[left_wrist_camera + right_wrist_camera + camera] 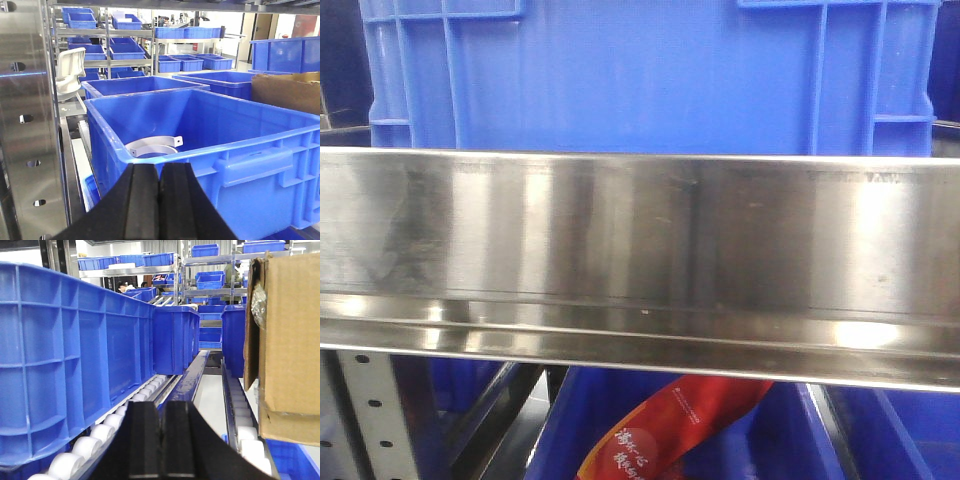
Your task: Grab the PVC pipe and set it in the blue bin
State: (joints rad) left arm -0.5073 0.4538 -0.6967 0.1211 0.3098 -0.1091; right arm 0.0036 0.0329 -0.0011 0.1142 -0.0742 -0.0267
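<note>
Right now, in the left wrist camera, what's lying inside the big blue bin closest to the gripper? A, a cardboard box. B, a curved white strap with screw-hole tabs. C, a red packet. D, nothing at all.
B: a curved white strap with a screw-hole tab lies on the floor of the blue bin just beyond the shut left gripper; the cardboard box stands outside the bin, behind its far wall.

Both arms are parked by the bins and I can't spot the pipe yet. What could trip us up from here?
1. The only white part showing in the blue bin is the curved strap with screw-hole tabs; it could be grabbed by mistake.
2. Both the left gripper and right gripper are shut and must open first.
3. The cardboard box crowds the right arm's side.
</note>
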